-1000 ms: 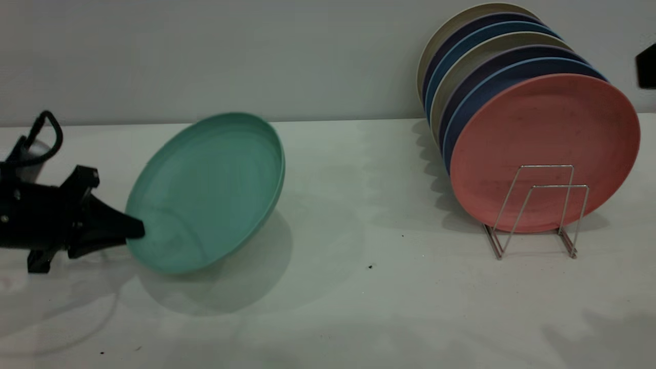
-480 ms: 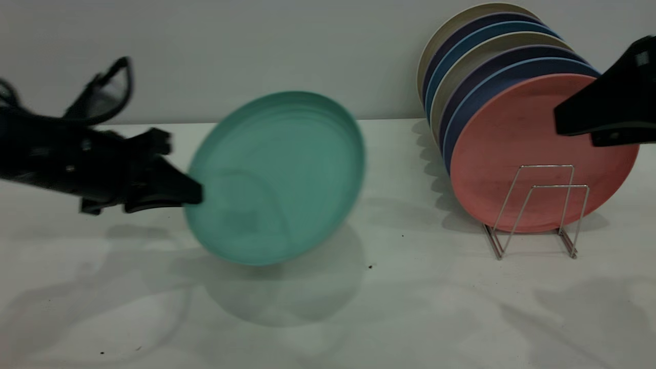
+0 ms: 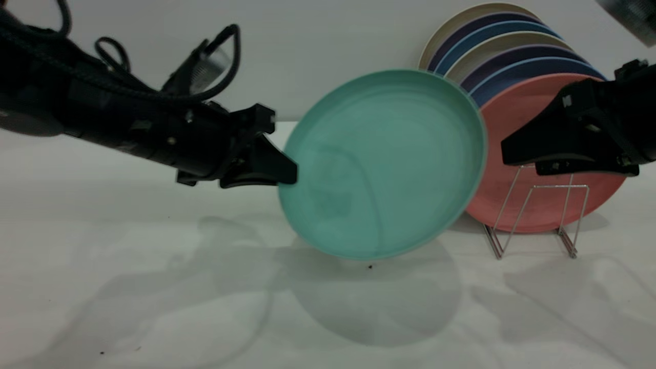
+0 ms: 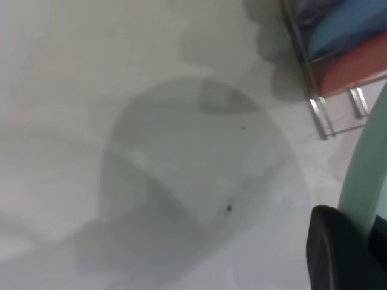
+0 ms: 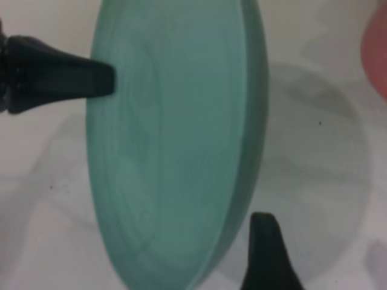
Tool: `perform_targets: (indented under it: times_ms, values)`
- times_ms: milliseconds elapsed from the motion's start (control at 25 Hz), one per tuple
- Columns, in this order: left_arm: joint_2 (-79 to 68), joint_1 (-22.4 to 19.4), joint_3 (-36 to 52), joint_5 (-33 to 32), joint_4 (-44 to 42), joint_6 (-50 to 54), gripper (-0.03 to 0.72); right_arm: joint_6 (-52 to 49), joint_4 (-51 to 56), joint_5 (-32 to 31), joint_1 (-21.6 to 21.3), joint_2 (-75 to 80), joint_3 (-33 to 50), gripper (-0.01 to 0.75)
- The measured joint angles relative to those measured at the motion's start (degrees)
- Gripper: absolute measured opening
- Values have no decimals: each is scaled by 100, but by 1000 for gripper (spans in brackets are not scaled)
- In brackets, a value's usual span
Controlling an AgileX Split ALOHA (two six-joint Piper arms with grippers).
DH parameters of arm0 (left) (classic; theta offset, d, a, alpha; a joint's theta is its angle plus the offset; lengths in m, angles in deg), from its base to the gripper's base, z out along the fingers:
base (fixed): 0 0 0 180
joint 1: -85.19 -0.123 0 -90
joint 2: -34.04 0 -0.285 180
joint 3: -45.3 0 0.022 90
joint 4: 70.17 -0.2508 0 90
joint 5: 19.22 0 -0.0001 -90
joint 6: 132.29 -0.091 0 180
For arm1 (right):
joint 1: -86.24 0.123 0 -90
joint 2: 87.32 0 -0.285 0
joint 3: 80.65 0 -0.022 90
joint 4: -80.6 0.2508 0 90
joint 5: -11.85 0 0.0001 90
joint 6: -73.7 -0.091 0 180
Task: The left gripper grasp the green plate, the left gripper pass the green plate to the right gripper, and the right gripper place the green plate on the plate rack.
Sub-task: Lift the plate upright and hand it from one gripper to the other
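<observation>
Green plate (image 3: 382, 164) airborne, left claw (image 3: 287, 174) clamping rim, right claw (image 3: 507, 151) near

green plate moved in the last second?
Yes. The green plate, held by the left gripper, rose off the table and travelled right, now overlapping the pink plate in the plate rack.

Exterior camera faces the arms, level; right wrist camera looks closely at green plate (image 3: 382, 164)

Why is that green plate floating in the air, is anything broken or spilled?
Nothing looks wrong. The left tool pinches the green plate by its rim, tilted above the table. The right tool waits beside it.
</observation>
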Motion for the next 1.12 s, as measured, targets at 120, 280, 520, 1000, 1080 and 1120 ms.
perform_targets:
  times_ms: [120, 280, 520, 1000, 1080, 1120]
  values:
    - [0, 127, -16, 46, 0, 69, 11, 86, 134, -89, 0, 55, -4, 510]
    - [0, 195, -16, 133, -6, 90, 11, 105, 222, -142, 0, 60, -11, 510]
    - [0, 195, -16, 428, -117, 90, 11, 127, 230, 361, 0, 60, -20, 510]
    - [0, 195, -16, 438, -146, 90, 11, 127, 315, -432, 0, 60, -20, 510]
    - [0, 195, -16, 332, -146, 90, 11, 127, 338, -450, 16, 60, -20, 510]
    - [0, 195, -16, 275, -146, 90, 11, 127, 358, -438, 33, 65, -20, 510]
